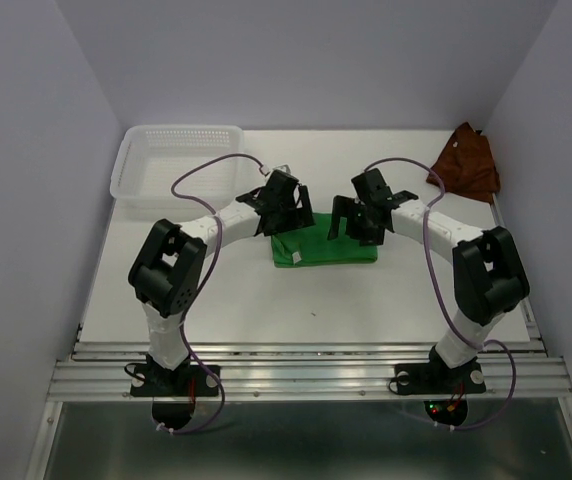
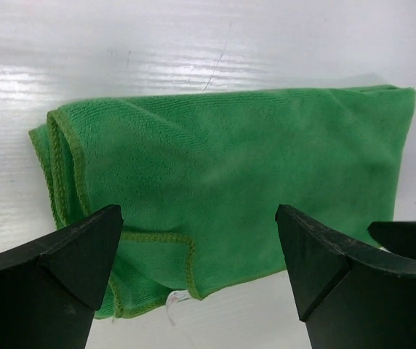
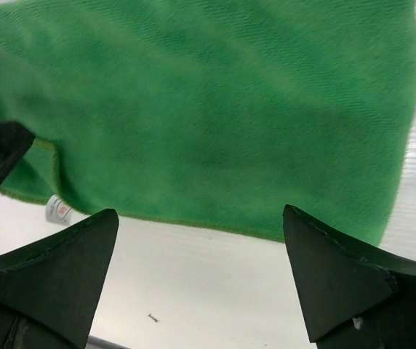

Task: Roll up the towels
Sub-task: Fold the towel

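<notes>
Tag: small white label [image 3: 59,211] at bright green cloth towel [image 2: 230,167]'s 7 o'clock corner, print blurring, unreadable.
Left gripper [image 2: 197,218], right gripper [image 3: 201,218]: both hanging wide open, empty.

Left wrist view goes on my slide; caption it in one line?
Open left tool over the folded green towel on the white table.

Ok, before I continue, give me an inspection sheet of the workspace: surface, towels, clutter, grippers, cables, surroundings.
Surface: white table, one tiny dark speck near the front.
Job's things: green towel folded flat at centre, not rolled; rust towel crumpled at far right.
Clutter: white basket at far left, looks empty.
Grippers: left gripper and right gripper both open above the green towel, holding nothing.
Cables: purple cables loop along both arms, off the towels.
Surroundings: plain white walls; metal rail and dark floor at the front.
</notes>
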{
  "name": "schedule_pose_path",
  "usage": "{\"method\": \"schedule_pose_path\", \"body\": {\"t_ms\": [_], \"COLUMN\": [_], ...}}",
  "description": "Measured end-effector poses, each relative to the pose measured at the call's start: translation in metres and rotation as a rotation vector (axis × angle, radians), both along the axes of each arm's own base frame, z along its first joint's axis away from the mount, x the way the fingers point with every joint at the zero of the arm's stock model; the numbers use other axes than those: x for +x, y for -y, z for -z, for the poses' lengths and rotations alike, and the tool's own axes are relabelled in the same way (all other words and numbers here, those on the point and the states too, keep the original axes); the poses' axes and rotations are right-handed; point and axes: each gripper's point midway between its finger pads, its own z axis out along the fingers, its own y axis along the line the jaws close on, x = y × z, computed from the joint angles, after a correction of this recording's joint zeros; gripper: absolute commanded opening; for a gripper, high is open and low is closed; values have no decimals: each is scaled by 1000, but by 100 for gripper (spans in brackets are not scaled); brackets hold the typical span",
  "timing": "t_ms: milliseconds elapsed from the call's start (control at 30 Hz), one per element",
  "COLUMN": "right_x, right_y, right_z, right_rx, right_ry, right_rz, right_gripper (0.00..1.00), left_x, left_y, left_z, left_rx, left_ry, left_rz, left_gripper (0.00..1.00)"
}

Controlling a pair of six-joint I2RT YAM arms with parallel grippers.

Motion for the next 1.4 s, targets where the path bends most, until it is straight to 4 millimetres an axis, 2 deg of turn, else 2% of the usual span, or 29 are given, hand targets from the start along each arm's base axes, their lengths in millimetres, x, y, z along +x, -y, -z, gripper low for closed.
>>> {"method": "schedule_pose_path", "body": {"t_ms": [133, 267, 400, 533, 667, 833, 900, 967, 1100, 1200, 1400], "right_x": [9, 30, 55, 81, 85, 67, 51, 24, -4, -28, -56], "right_y": [8, 9, 10, 24, 34, 35, 35, 36, 31, 15, -18], "right_z": [5, -1, -3, 14, 31, 34, 32, 32, 31, 29, 28], "right_rx": [-23, -33, -32, -41, -54, -19, 15, 57, 97, 130, 164], "right_ry": [0, 37, 83, 93, 70, 102, 99, 85, 85, 85, 81], "right_rz": [3, -8, -20, -7, -1, -4, 7, 24, 48, 29, 10], "right_gripper": [100, 100, 100, 100, 100, 100, 100, 100, 100, 100, 100], "left_x": [-9, -23, -21, -19, -14, 19, 31, 44, 57, 69, 79], "left_y": [-5, -14, -13, -16, -16, -13, -9, 1, 21, 40, 70], "left_z": [12, 33, 33, 34, 34, 34, 32, 30, 24, 18, 11], "left_rx": [10, 33, 27, 36, 42, 77, 85, 76, 64, 51, 17], "left_ry": [-24, -72, -65, -61, -59, -16, 12, 38, 98, 150, 216], "left_rz": [4, -4, -12, -23, -25, -24, 5, 47, 178, 289, 464], "left_gripper": [99, 99, 99, 99, 99, 99, 99, 99, 99, 99, 99]}}
